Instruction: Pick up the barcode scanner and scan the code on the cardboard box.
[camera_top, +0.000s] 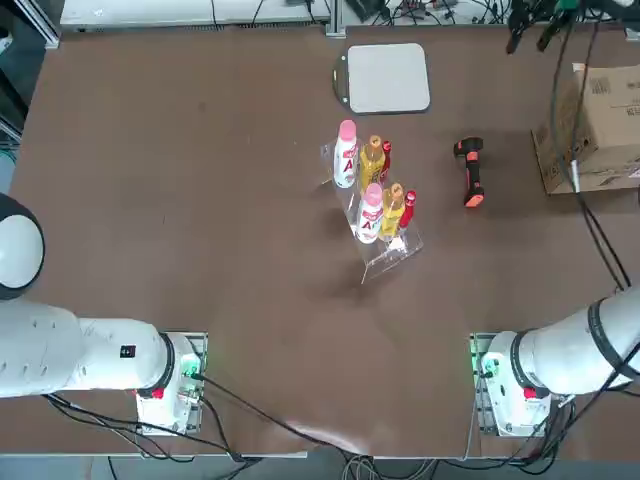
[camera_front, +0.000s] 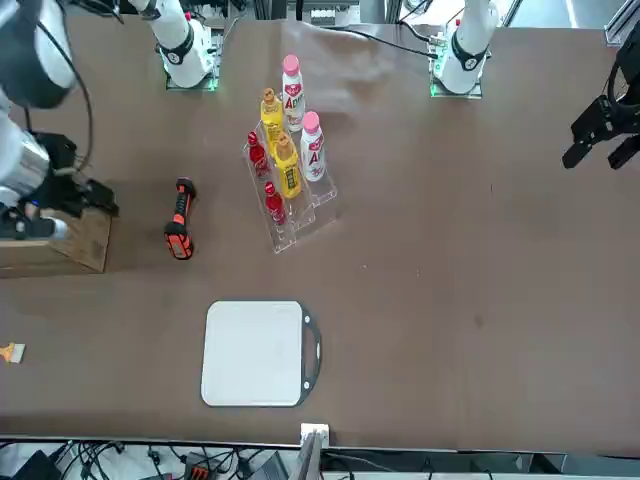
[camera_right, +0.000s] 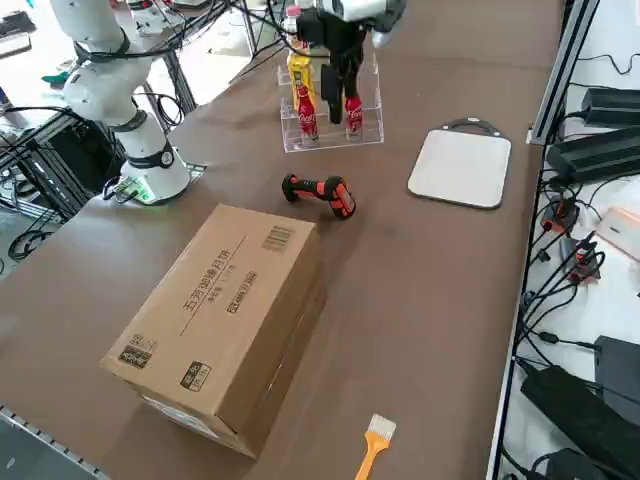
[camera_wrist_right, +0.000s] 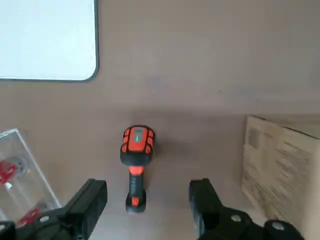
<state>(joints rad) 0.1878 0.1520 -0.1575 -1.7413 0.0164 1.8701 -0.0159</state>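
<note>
The barcode scanner (camera_top: 470, 172) lies on its side on the brown table, black with orange trim, between the bottle rack and the cardboard box (camera_top: 600, 120). The box (camera_right: 220, 310) lies closed at the table's right edge, with printed labels on its top. My right gripper (camera_wrist_right: 147, 202) hovers well above the table, over the scanner's handle end. In the wrist view the scanner (camera_wrist_right: 135, 160) lies below, between the two black fingers (camera_wrist_right: 90, 200), which stand wide apart and hold nothing. From the right side the gripper (camera_right: 340, 80) hangs high in front of the bottles, and the scanner (camera_right: 320, 192) lies below it.
A clear stepped rack of pink, yellow and red bottles (camera_top: 372, 195) stands left of the scanner. A flat grey pad (camera_top: 388, 77) lies at the far side. A small orange brush (camera_right: 375, 440) lies beyond the box. A black cable (camera_top: 590, 220) runs over the box's corner.
</note>
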